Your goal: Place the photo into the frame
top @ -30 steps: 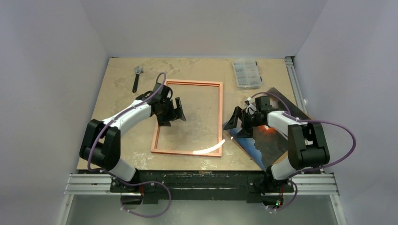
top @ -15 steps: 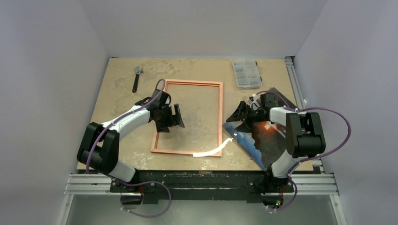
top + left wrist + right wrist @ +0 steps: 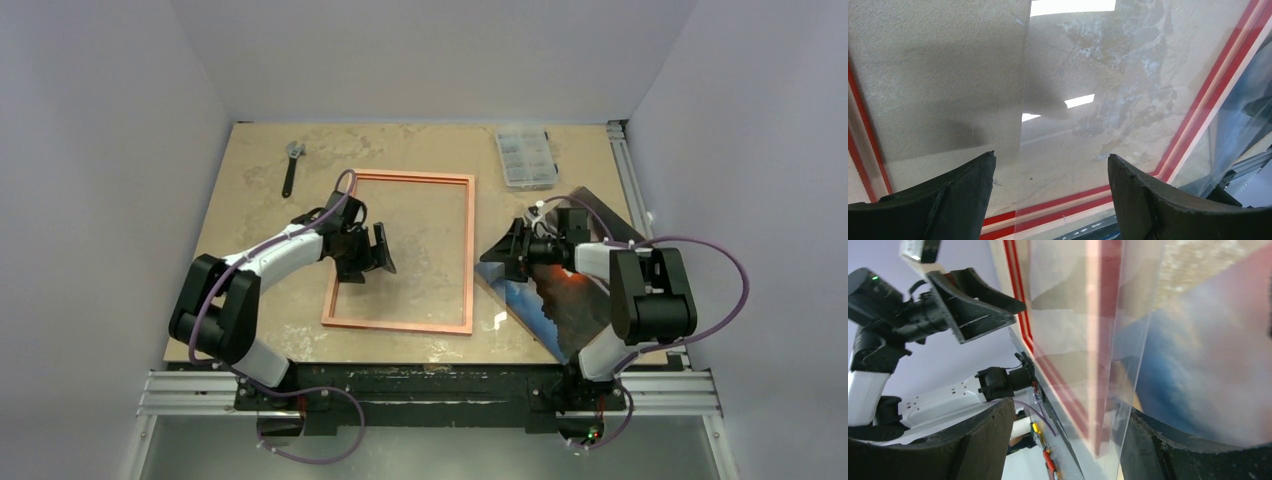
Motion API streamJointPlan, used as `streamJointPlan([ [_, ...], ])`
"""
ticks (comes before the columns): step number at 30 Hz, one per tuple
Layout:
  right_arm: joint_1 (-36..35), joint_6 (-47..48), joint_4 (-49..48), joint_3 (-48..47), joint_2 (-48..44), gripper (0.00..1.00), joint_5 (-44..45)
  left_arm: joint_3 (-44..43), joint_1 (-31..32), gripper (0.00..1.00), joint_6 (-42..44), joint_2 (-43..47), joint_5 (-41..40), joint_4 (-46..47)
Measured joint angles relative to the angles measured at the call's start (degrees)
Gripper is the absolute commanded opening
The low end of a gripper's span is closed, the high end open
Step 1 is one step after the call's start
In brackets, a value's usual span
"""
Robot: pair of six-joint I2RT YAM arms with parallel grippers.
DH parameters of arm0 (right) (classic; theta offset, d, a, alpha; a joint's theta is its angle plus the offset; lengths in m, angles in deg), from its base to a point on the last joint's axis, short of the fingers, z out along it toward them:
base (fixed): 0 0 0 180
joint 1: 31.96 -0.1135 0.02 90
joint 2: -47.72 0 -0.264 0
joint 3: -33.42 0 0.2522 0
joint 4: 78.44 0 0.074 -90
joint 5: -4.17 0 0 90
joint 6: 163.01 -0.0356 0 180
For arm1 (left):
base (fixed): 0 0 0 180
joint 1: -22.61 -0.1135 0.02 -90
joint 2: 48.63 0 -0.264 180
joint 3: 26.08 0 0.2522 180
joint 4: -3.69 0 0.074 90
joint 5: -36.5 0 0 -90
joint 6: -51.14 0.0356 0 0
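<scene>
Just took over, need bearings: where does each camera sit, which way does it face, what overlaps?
Top external: above and behind the bases, looking down on both arms, the frame, the photo.
Left wrist: behind the left gripper, looking down past open fingers at the frame.
Right wrist: behind the right gripper, looking past its fingers across frame and photo.
Shared: the frame; right wrist sees the left gripper.

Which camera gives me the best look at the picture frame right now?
The top external view: the whole frame lies flat there, only its left side partly hidden by the left arm. The left wrist view shows just red edges and glazing; the right wrist view, one blurred edge up close, the far edge and the side joining them.
</scene>
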Motion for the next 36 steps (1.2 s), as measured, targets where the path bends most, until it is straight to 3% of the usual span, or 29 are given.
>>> streamJointPlan([
  [9, -0.3, -5.0, -8.2, 0.6, -4.2, 0.62, -3.0, 0.0, 0.0, 0.79, 0.2, -1.7, 0.2, 0.1],
  [19, -2.9, -7.6, -14.3, 2.9, 1.2, 0.58, -2.8, 0.3, 0.0, 0.78, 0.2, -3.0, 1.3, 1.2],
  [26, -4.2, -10.5, -19.3, 3.1, 3.8, 0.48, -2.8, 0.3, 0.0, 0.77, 0.2, -3.1, 1.8, 1.6],
  [32, -5.6, -13.1, -23.1, 3.3, 4.4, 0.20, -2.8, 0.3, 0.0, 0.77, 0.2, -3.1, 1.9, 1.6],
  [36, -5.7, -13.5, -23.3, 3.3, 4.3, 0.08, -2.7, 0.3, 0.0, 0.77, 0.2, -3.1, 1.9, 1.6],
])
